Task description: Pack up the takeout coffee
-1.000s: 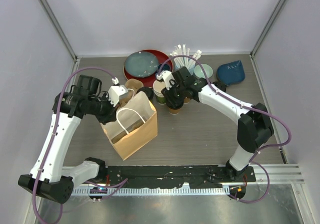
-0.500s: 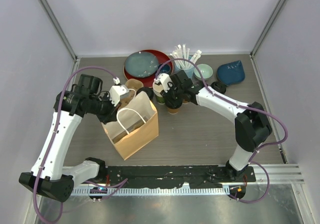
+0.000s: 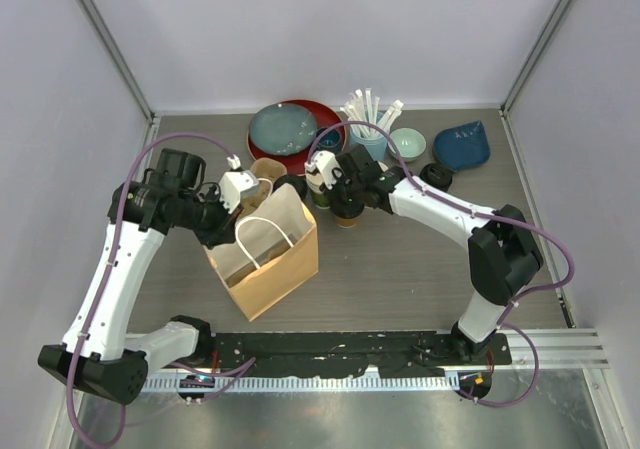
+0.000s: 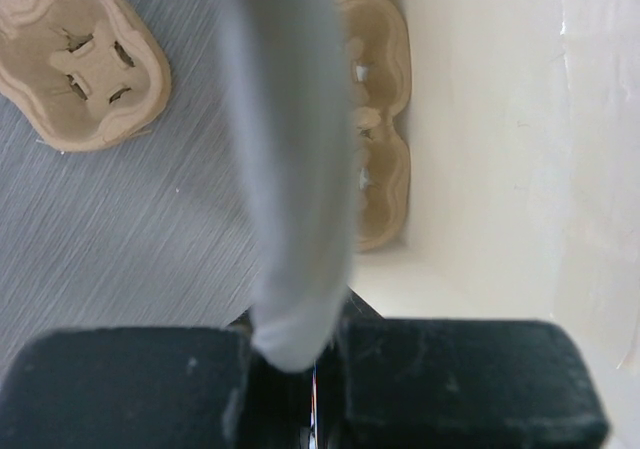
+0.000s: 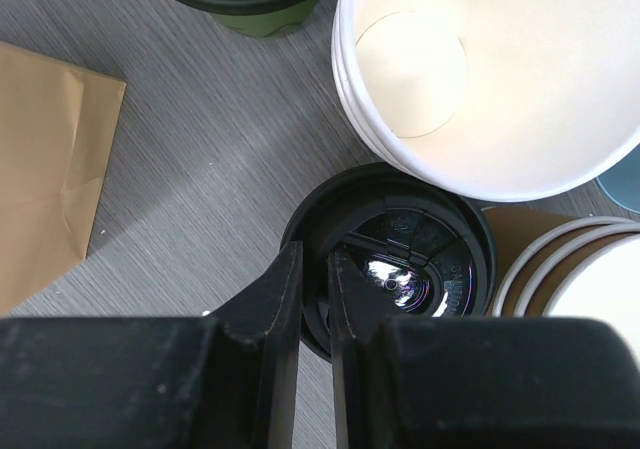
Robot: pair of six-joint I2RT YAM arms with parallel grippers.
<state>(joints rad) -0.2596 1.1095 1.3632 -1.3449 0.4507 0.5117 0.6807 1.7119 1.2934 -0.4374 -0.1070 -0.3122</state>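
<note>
We find the brown-sided cup (image 3: pixel 348 218) standing upright on the table (image 3: pixel 400 269), just right of the paper bag (image 3: pixel 270 264), capped by a round black lid (image 5: pixel 400 259) that is glossy at its recessed centre. The right gripper (image 5: pixel 315 269) is over it, its fingers drawn nearly together and clamped astride the lid's near rim, one outside and one inside. The green-sided cup (image 5: pixel 265 21), likewise black-lidded, stands just beyond, apart from the first: two lidded cups in all. Two lidless cup stacks adjoin them, one cream (image 5: pixel 480 69) beside the gripped lid and one brown-walled with white rims (image 5: pixel 590 279). The left gripper (image 4: pixel 295 354) is closed on the bag's upper edge, with the bag open. We count two pulp carriers: one (image 4: pixel 378 119) lying in the bottom of the bag, one (image 4: pixel 80 64) on the table outside it. Toward the rear are one blue cup of straws (image 3: pixel 372 139), one red plate (image 3: pixel 335 134) carrying one grey-blue plate (image 3: pixel 283 129), one pale bowl (image 3: pixel 407 143) and one blue dish (image 3: pixel 461 145).
</note>
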